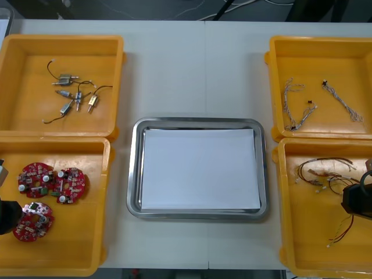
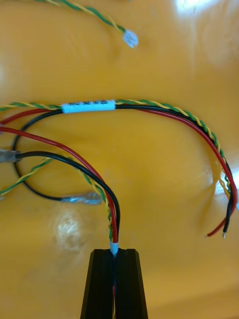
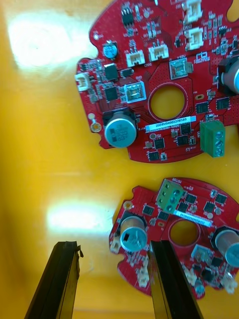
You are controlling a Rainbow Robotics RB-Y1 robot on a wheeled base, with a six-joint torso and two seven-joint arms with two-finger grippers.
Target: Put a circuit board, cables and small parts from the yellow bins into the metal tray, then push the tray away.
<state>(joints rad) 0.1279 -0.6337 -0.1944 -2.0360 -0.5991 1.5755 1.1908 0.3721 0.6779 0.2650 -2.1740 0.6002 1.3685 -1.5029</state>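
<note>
In the near right yellow bin, the right arm's fingers are clenched partway along a red, black and yellow-green cable bundle that trails across the bin floor. The left arm's fingers stand spread apart low over the near left yellow bin, one at the edge of the nearest round red circuit board, the other over bare bin floor. The metal tray, white inside, sits on the surface between the bins.
</note>
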